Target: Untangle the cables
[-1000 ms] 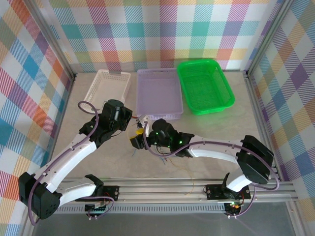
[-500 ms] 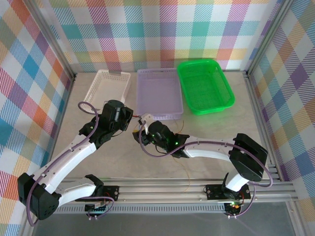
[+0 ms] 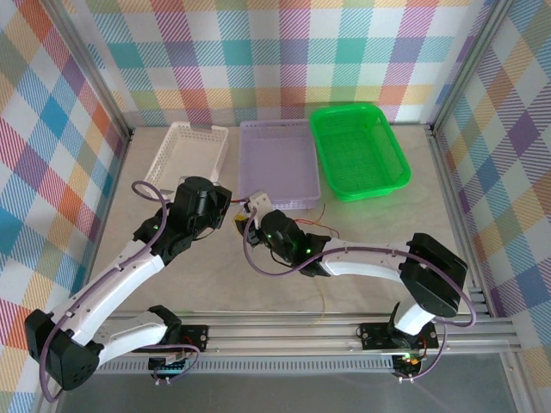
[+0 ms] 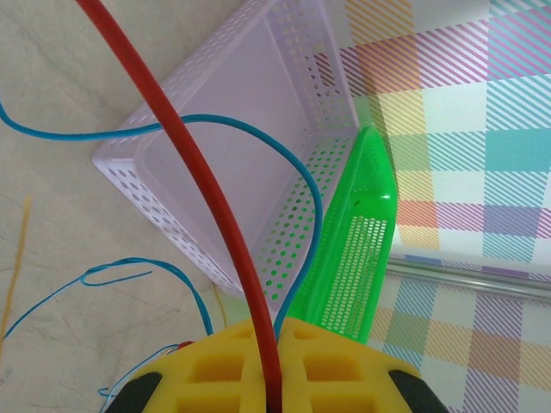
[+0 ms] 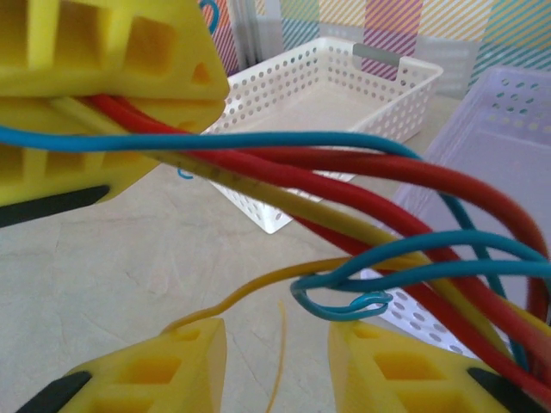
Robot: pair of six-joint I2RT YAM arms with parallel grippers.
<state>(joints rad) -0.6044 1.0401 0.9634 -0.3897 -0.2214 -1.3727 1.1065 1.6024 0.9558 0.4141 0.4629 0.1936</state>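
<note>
Cables (image 5: pixel 362 163) sit clamped in left jaws; right jaws stand open near them.

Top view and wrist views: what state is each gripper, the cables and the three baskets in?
left gripper, shut on the cables.
right gripper, open, nothing clamped.
cables, tangled, one end held up.
white basket, empty.
purple basket, empty.
green basket, empty.

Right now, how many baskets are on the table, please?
3, side by side along the far edge: a white basket on the left, a lilac basket in the middle, a green basket on the right.
</note>
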